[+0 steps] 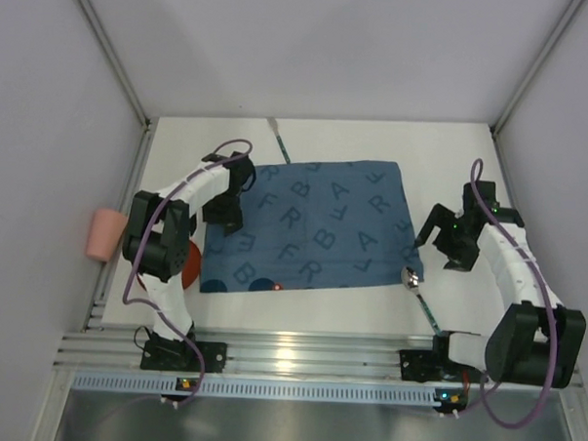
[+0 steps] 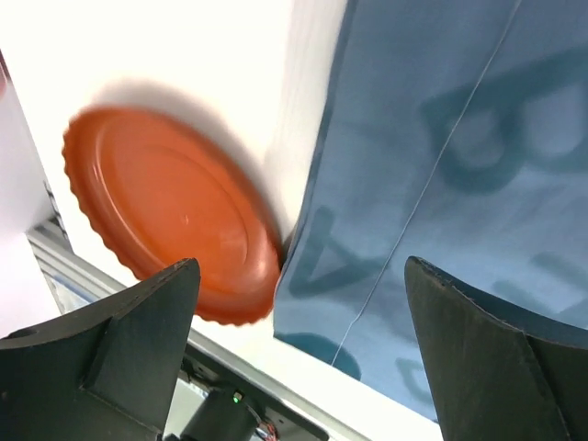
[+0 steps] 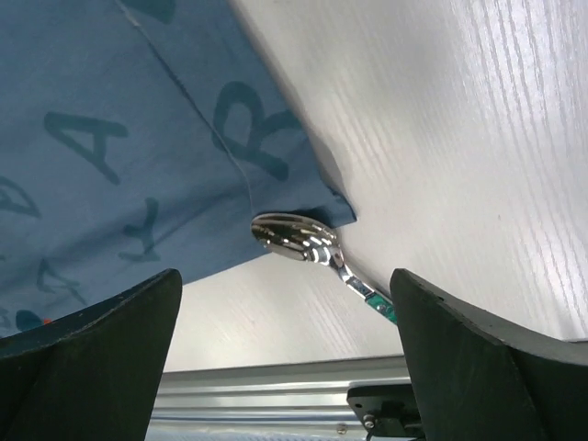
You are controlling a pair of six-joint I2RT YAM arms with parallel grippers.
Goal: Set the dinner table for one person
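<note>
Left gripper (image 2: 299, 276) spread wide, right gripper (image 3: 285, 276) spread wide

Plate (image 2: 170, 211) left, spoon (image 3: 299, 241) right of placemat (image 1: 308, 226)

This is a robotics lab test cell. A matte white desk (image 1: 453, 159) sits boxed in by plain pale wall panels (image 1: 331, 46) held in metal corner struts (image 1: 111, 56). A left arm (image 1: 166, 234) and a right arm (image 1: 511, 269), trailing purple cables (image 1: 128, 272), are bolted to a ribbed aluminium rail (image 1: 298, 357) at the near edge. The homely things include a blue lettered placemat (image 1: 313, 221), an orange plate (image 2: 175, 211) and a spoon (image 3: 299, 239).
</note>
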